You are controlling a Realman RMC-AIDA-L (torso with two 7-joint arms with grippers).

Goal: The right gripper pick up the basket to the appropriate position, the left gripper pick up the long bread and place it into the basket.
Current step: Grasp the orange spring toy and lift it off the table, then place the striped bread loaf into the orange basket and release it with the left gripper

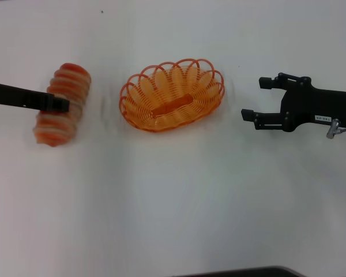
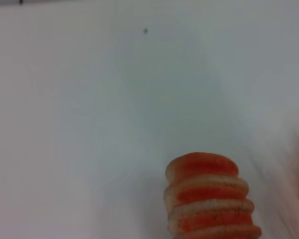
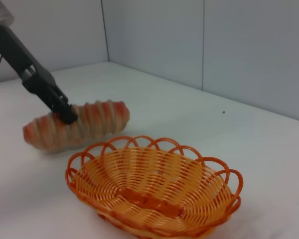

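The basket (image 1: 172, 95) sits upright on the white counter (image 1: 173, 202), roughly in the middle of the head view, and nothing is inside it. The right pincer (image 1: 252, 99) hangs off to its right, apart from the rim, with its 2 fingers spread wide and nothing between them. So the basket half of the job looks finished, or at least the basket has been let go where it now stands.

The long bread (image 1: 63, 104) lies to the left of the basket, near it but not touching. The left pincer (image 1: 62, 105) is at the loaf's middle, and its black fingers cross the crust in both the head view and the right wrist view. It looks clenched on the bread, though whether the loaf is already clear of the counter I cannot tell (the blur around it hints at motion, nothing more). The left wrist view shows only one end of the loaf (image 2: 209, 199) against the bare counter.

What is left, as I judge it: carry the bread across and set it down lengthwise in the basket.

The right pincer's body carries a small white label (image 1: 322, 118); its print is too small to read. No other writing shows.
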